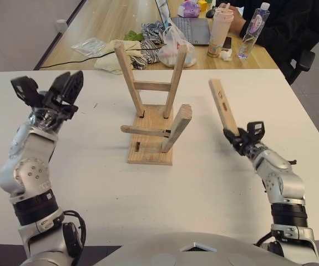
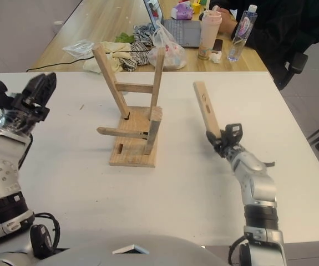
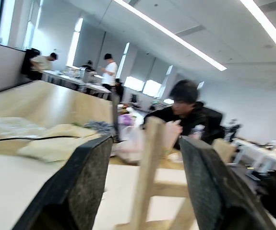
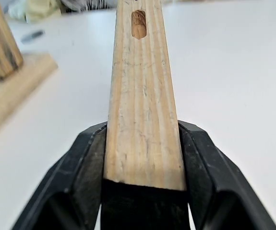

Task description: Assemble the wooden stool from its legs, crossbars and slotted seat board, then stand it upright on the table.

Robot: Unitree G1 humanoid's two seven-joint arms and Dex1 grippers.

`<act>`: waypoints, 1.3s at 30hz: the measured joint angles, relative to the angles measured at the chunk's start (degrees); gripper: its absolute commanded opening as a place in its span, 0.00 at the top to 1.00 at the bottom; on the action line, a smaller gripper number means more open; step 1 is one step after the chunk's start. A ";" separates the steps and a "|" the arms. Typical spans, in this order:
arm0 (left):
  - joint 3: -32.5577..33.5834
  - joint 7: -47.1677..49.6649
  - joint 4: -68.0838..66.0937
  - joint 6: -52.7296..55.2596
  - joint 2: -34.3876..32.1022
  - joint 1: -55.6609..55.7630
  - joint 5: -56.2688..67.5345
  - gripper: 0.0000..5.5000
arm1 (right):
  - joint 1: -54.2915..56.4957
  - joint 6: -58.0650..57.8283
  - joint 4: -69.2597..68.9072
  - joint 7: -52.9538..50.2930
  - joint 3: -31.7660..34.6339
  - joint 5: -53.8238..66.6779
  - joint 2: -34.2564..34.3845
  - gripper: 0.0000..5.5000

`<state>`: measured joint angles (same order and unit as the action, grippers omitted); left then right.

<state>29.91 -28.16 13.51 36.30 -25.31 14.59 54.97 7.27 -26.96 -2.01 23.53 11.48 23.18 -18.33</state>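
The near end of the loose leg (image 4: 142,110) is buried between the fingers of the right gripper (image 4: 142,129), and its far end runs off the edge of the wrist view. Past the left gripper (image 3: 146,141), the standing legs (image 3: 147,177) are smeared, so I can't make out their joints. On the seat board (image 1: 148,158), the foot of the leaning leg (image 1: 177,128) hides its own slot.

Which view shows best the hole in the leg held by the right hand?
The right wrist view: the oval hole faces the camera on the leg clamped in the right hand. The eye views show the whole leg, its hole small but visible.
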 measured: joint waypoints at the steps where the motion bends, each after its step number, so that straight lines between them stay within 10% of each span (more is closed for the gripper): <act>1: 0.66 -1.37 -0.30 2.10 -1.44 1.88 3.88 0.43 | 1.92 0.03 -1.58 0.80 1.30 2.85 0.06 0.63; 7: -4.54 -7.72 -7.81 15.32 -4.61 25.30 24.42 0.27 | 12.33 -10.24 -18.43 13.51 2.21 30.91 -0.94 0.63; 15: -10.91 -11.94 -8.53 17.28 -4.87 33.06 25.99 0.25 | 18.54 -15.72 -20.93 21.37 -7.71 35.00 -2.56 0.63; 28: -10.22 -9.63 -6.29 16.40 -2.60 31.16 31.31 0.61 | 18.50 -14.20 -19.37 28.09 -9.93 30.87 -5.18 0.63; 39: -8.38 -8.98 -4.38 13.01 -2.01 27.41 30.39 0.62 | 22.76 -14.43 -15.59 30.31 -11.96 28.04 -7.18 0.45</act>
<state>21.53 -37.14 9.13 49.31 -27.33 42.00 85.36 30.03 -41.39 -17.61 53.84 -0.48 51.21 -25.51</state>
